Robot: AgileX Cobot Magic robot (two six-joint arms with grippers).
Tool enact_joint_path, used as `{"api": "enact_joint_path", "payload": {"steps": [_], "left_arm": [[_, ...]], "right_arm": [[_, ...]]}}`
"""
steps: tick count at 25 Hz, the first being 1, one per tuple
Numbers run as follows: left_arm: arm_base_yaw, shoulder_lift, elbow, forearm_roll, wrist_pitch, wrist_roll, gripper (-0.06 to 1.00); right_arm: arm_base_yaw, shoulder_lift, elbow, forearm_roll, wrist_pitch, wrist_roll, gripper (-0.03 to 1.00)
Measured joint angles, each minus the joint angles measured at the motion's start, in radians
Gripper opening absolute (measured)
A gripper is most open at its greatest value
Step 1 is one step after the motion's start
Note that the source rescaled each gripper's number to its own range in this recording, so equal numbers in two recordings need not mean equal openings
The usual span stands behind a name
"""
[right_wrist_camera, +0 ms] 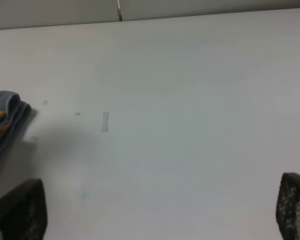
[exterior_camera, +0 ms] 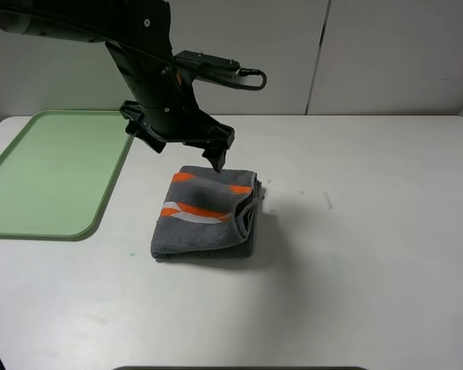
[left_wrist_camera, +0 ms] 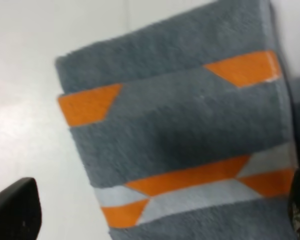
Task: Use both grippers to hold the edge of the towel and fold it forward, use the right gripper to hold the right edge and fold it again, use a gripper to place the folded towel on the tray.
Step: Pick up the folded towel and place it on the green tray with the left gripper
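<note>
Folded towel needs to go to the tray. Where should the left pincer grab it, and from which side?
Probably the rounded fold along the towel's left edge, coming from above with the jaws straddling its thickness. The layers look joined there, so the stack should lift without opening. The left pincer is open above the far edge, and the tray lies to the left.

I see the towel (exterior_camera: 207, 214) as fuzzy, matt terry cloth. The tray (exterior_camera: 54, 173) looks to me like smooth plastic with a faint sheen. The tabletop (exterior_camera: 370, 247) reads smooth and matt.
</note>
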Motion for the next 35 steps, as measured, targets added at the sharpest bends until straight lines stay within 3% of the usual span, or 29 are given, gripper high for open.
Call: {"api": "enact_joint_path", "payload": {"steps": [16, 35], "left_arm": [[0.062, 0.113, 0.0, -0.008, -0.084, 0.035, 1.0], [0.09, 0.251, 0.0, -0.074, -0.138, 0.099, 1.0]], "right_arm": [[0.0, 0.0, 0.0, 0.0, 0.0, 0.0, 1.0], [0.0, 0.0, 0.0, 0.0, 0.0, 0.0, 1.0]]}}
